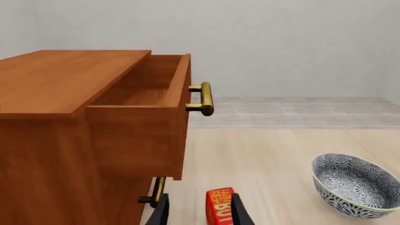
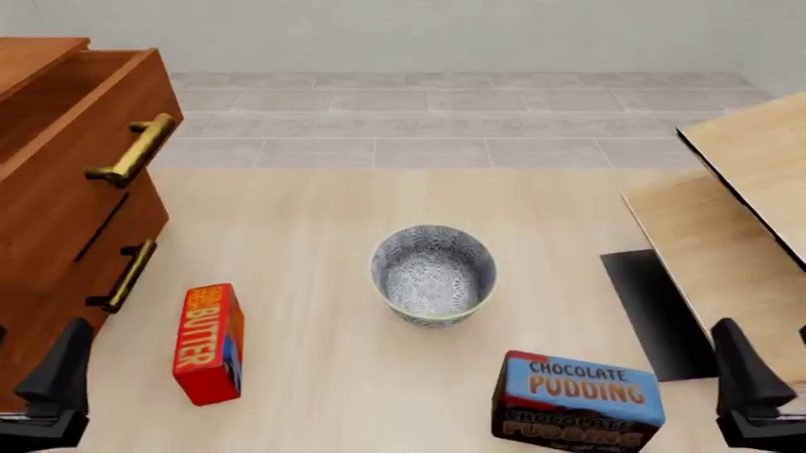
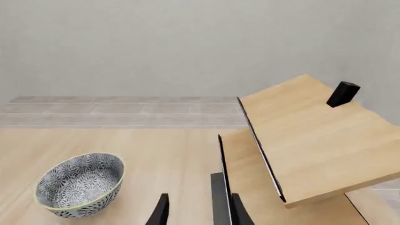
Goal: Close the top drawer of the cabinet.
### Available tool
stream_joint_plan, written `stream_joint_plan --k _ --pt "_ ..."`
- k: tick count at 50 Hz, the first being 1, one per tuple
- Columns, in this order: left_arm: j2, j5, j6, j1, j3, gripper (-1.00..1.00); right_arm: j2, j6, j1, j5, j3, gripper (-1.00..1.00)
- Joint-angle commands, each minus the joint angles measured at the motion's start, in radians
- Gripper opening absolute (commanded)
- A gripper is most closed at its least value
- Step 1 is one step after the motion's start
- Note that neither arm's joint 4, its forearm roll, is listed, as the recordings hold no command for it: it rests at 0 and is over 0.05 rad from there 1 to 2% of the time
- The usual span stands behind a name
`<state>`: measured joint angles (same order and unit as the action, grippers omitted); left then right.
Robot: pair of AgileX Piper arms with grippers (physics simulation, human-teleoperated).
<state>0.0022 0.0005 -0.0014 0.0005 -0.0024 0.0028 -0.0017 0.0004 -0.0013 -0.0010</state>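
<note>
The reddish-brown cabinet stands at the table's left edge. Its top drawer is pulled out, showing an empty inside, and its brass bar handle sticks forward. In the front view my left gripper sits low at the near left, in front of the cabinet and well short of the handle. In the left wrist view the left gripper is open and the drawer handle is ahead and higher. My right gripper is open at the near right, holding nothing.
A red butter box lies near the cabinet's lower drawers. A patterned bowl sits mid-table, with a chocolate pudding box in front of it. Pale wood panels and a black mat fill the right side.
</note>
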Motion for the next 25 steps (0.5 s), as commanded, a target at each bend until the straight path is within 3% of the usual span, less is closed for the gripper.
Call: stream_joint_plan --k 1,16,25 --pt "-0.001 0.006 0.000 0.000 -0.013 1.00 0.006 -0.002 0.004 -0.001 -0.002 1.00" --pt "0.001 0.020 0.007 -0.013 -0.039 1.00 0.049 0.008 -0.001 -0.027 -0.001 1.00" --pt "-0.001 0.001 0.126 -0.051 -0.044 1.00 0.068 0.007 0.002 -0.041 0.000 1.00"
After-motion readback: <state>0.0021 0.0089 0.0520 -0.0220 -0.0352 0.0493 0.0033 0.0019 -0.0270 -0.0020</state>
